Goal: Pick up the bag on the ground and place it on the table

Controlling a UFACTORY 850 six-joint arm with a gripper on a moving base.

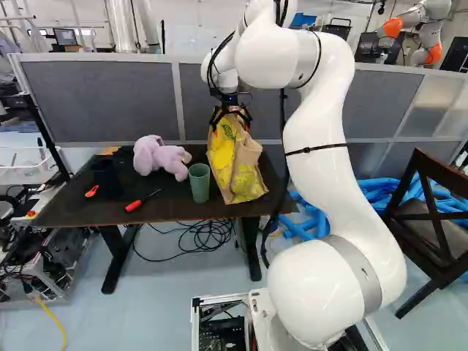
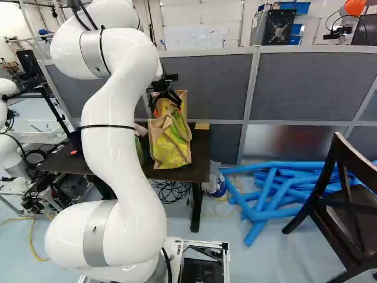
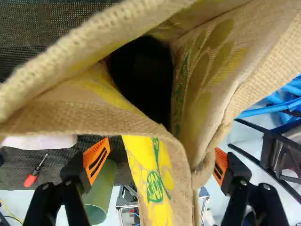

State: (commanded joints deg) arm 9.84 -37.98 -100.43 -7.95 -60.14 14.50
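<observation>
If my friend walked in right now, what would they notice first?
Probably the big white arm, curving up right of the middle in the left base view. Then the yellow and tan bag at its gripper, beside the green cup. The blue tubes heaped on the floor near the chair stand out too.

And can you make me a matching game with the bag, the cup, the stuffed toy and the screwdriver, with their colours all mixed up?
Things:
1. bag
2. cup
3. stuffed toy
4. screwdriver

Colours:
A. pale purple
B. red handle
C. tan and yellow
D. green

Right pairs: 1-C, 2-D, 3-A, 4-B
</observation>
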